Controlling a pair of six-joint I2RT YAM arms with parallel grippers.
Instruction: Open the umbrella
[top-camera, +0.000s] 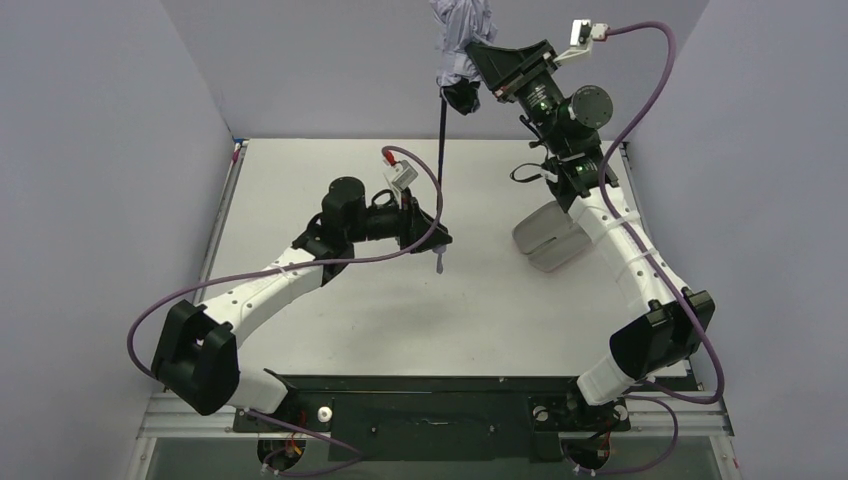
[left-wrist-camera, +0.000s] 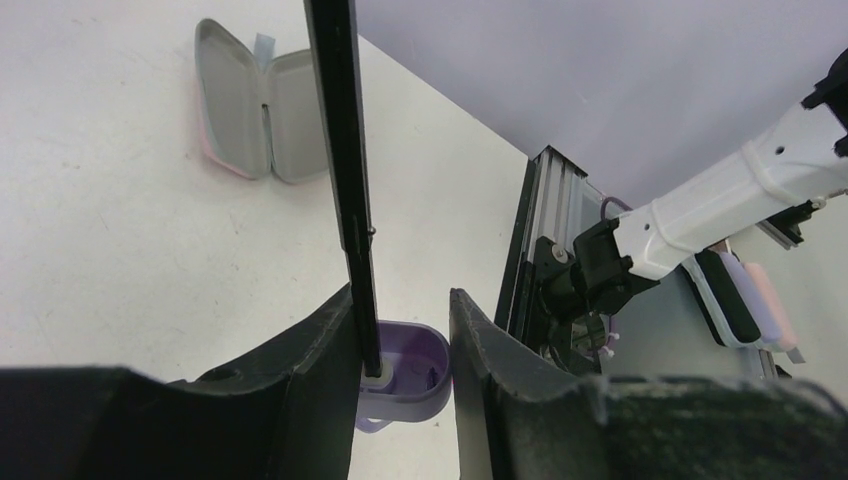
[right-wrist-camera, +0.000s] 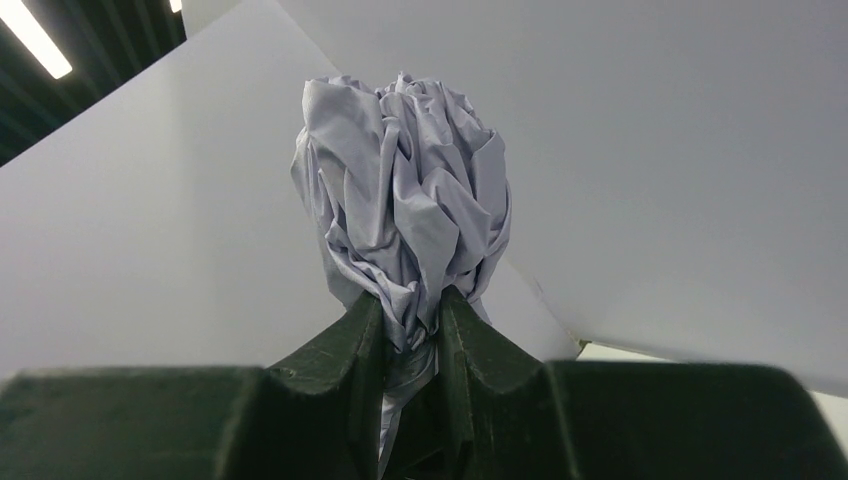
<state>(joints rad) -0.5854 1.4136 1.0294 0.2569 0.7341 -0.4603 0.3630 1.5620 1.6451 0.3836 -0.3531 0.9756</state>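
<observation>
The umbrella hangs upright over the table. Its bunched lavender canopy (top-camera: 462, 28) is high at the back, where my right gripper (top-camera: 472, 55) is shut on the fabric. In the right wrist view the crinkled canopy (right-wrist-camera: 405, 190) bulges above the gripper (right-wrist-camera: 412, 305), pinched between both fingers. The thin black shaft (top-camera: 441, 150) runs down to the small lavender handle (top-camera: 438, 264). My left gripper (top-camera: 438, 238) is at that lower end. In the left wrist view the shaft (left-wrist-camera: 345, 150) lies against one finger, and the handle (left-wrist-camera: 415, 365) fills the gap of the gripper (left-wrist-camera: 400, 300).
An open grey clamshell case with a pink outside (top-camera: 550, 240) lies on the white table (top-camera: 300, 170) at the right, beside the right arm; the case (left-wrist-camera: 260, 115) is also in the left wrist view. Grey walls enclose the table on three sides.
</observation>
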